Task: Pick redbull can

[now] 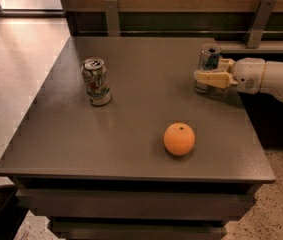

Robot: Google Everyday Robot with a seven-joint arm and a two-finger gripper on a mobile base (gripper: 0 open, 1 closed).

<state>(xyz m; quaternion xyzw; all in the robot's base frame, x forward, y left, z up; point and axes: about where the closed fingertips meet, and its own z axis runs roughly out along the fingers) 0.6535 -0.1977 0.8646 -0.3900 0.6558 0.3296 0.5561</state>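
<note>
The redbull can [209, 55], slim, silver and blue with a silver top, stands upright near the table's right edge. My gripper [209, 73], cream-coloured on a white arm coming in from the right, is at the can's lower half and straddles it. Its near side crosses in front of the can. The can's base rests on the table.
A shorter white can [96, 81] with green and red markings stands at the left middle of the grey table [131, 149]. An orange [179, 139] lies near the front, right of centre. A wooden wall with metal brackets [112, 16] runs behind the table.
</note>
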